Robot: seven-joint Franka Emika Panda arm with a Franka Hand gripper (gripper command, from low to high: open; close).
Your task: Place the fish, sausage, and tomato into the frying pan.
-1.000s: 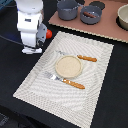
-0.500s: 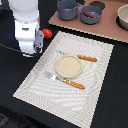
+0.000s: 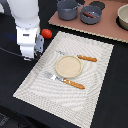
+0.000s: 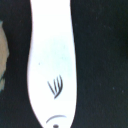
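The white fish (image 4: pixel 50 65) fills the wrist view, lying flat on a dark surface right under the camera; no fingers show there. In the exterior view my gripper (image 3: pixel 29 54) hangs low at the mat's left edge, and the arm hides its fingers and the fish. The red tomato (image 3: pixel 46 33) lies on the dark table just beside the arm. The blue-grey frying pan (image 3: pixel 98 19) stands on the brown board at the back, with the reddish-brown sausage (image 3: pixel 90 14) inside it.
A grey pot (image 3: pixel 67 8) stands to the exterior view's left of the pan, and a beige bowl (image 3: pixel 123 17) to its right. A striped placemat (image 3: pixel 45 90) carries a beige plate (image 3: pixel 68 66), an orange-handled knife (image 3: pixel 86 58) and a fork (image 3: pixel 67 81).
The arm has come down a little at the placemat's left edge. Nothing else has moved.
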